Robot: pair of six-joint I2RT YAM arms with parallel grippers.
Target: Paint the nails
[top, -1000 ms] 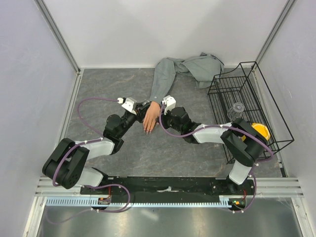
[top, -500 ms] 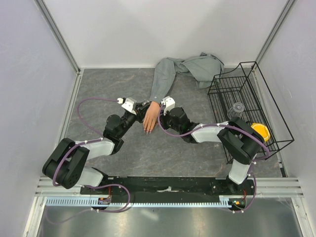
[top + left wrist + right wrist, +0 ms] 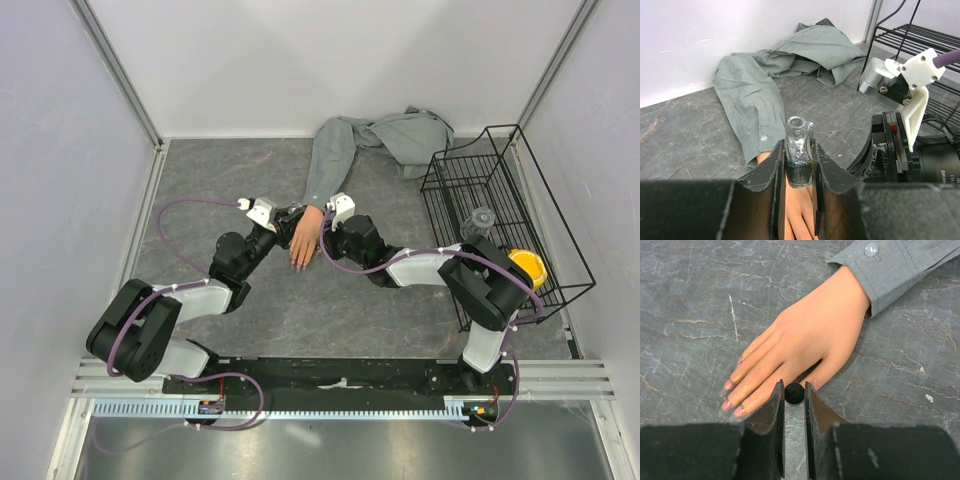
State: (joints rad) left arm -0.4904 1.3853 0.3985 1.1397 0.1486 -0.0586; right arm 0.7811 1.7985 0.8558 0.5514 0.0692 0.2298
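One smooth peach mannequin hand [image 3: 805, 335] lies palm-down on the grey, veined stone-look table [image 3: 690, 300], its wrist in a grey buttoned sleeve [image 3: 900, 265]. Its glossy pinkish nails [image 3: 728, 385] sit at the end away from the sleeve. The left fingers [image 3: 777, 159] are clamped on a small clear glass bottle [image 3: 798, 142], uncapped, with dark glitter inside, upright over the hand. The right fingers [image 3: 780, 396] pinch a round black cap [image 3: 794, 393] just beside the thumb.

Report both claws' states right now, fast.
Left claw: closed on the small glass bottle, its neck uncapped.
Right claw: closed on a small black round piece, by the mannequin hand.
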